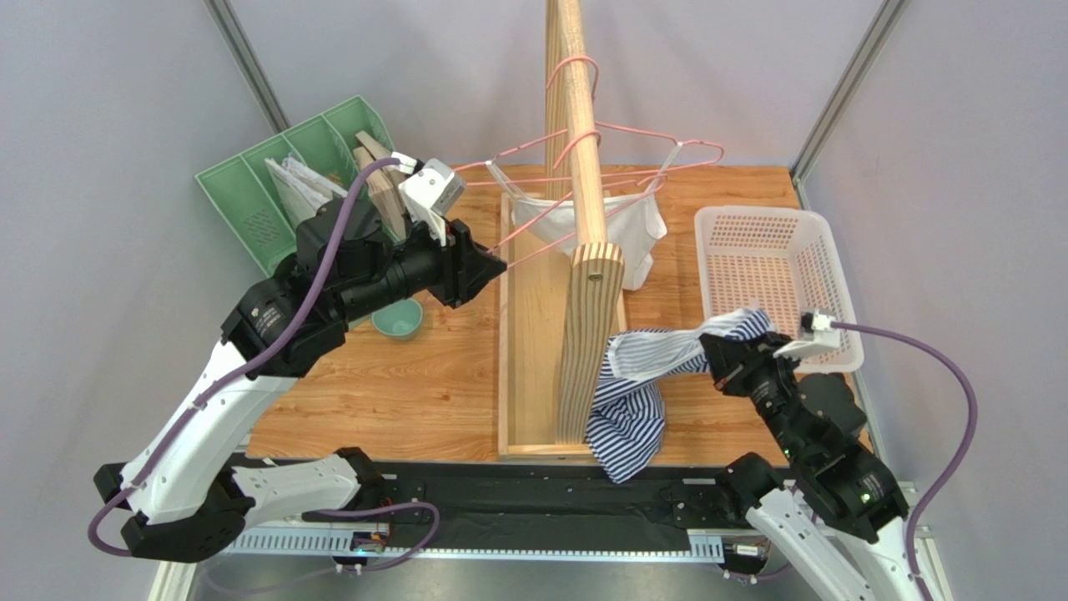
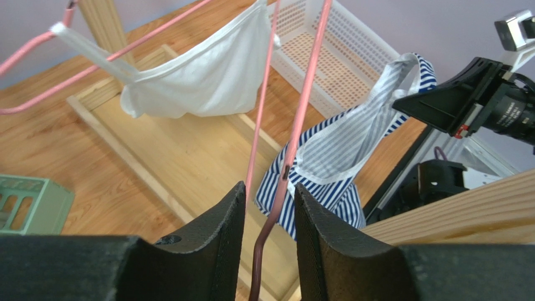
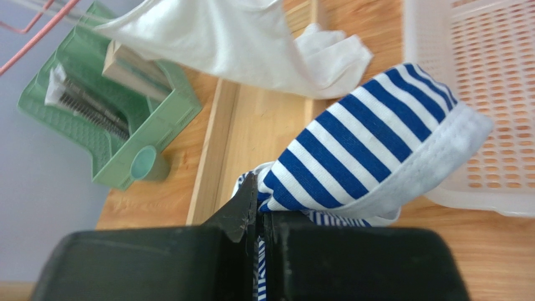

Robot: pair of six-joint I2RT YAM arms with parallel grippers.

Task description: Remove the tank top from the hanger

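Observation:
The blue-and-white striped tank top (image 1: 639,401) (image 2: 351,144) (image 3: 370,144) hangs down beside the wooden stand, pinched at one edge by my right gripper (image 1: 717,351) (image 3: 259,200), which is shut on the fabric. My left gripper (image 1: 495,266) (image 2: 269,188) sits around the thin pink hanger wire (image 2: 301,106) (image 1: 542,244). Its jaws stand a little apart, with the wire loose in the gap. The striped top lies behind and below that wire, apart from it in the top view. A white tank top (image 1: 627,226) (image 2: 207,75) (image 3: 238,44) stays draped on a second pink hanger (image 1: 652,135).
A tall wooden rail (image 1: 589,251) rises from a wooden tray frame (image 1: 533,376) in the middle. A white perforated basket (image 1: 777,269) stands at the right, close to the right gripper. A green organiser (image 1: 270,188) and a teal cup (image 1: 399,319) stand at the left.

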